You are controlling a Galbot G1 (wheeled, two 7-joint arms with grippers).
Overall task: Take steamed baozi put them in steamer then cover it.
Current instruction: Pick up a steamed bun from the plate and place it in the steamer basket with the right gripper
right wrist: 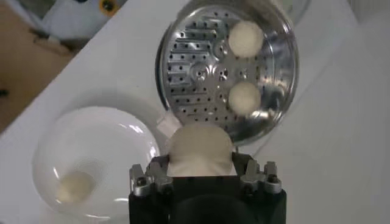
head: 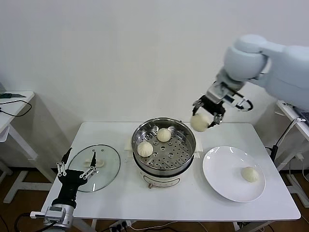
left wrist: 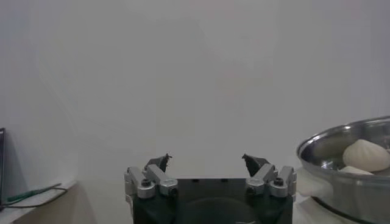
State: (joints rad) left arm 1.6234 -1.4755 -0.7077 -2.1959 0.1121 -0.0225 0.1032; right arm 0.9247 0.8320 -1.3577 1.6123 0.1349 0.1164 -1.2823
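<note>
My right gripper (head: 208, 113) is shut on a steamed baozi (head: 199, 122) and holds it in the air just past the right rim of the steamer (head: 164, 171). In the right wrist view that bun (right wrist: 200, 149) fills the space between the jaws, above the steamer's edge. Two baozi (head: 164, 135) (head: 145, 149) lie on the perforated tray. Another baozi (head: 250, 173) rests on the white plate (head: 227, 179). The glass cover (head: 108, 159) lies flat at the table's left. My left gripper (head: 77, 164) stands open over its near edge, holding nothing.
The steamer stands on a cream base mid-table, the plate close on its right. A small white side table (head: 14, 104) stands off to the left with cables on it. The left wrist view shows the steamer's wall (left wrist: 329, 146) and a bun (left wrist: 365, 155) inside.
</note>
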